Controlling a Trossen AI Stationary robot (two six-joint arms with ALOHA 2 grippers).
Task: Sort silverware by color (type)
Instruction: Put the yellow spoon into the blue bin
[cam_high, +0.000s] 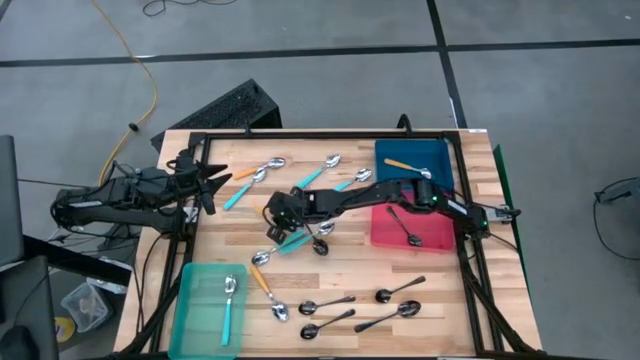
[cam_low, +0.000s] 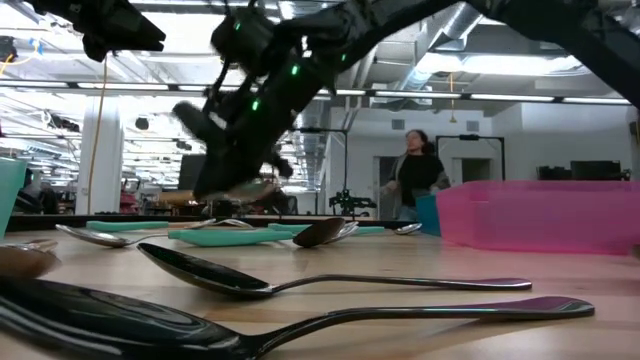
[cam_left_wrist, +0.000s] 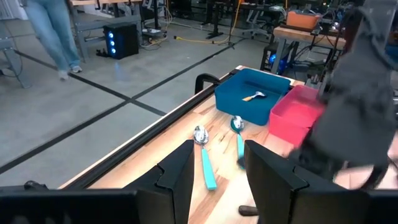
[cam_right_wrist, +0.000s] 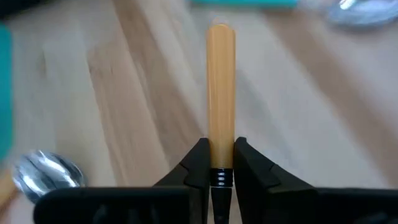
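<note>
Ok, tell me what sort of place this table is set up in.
Probably a robotics lab or workshop hall. The low view shows exposed ceiling ducts and strip lights; the left wrist view shows a bare concrete floor with workbenches behind, and a person stands among equipment.

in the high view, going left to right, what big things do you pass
left end effector → teal tray → right end effector, shut on an orange-handled spoon → blue bin, with the pink bin below it in the picture
</note>
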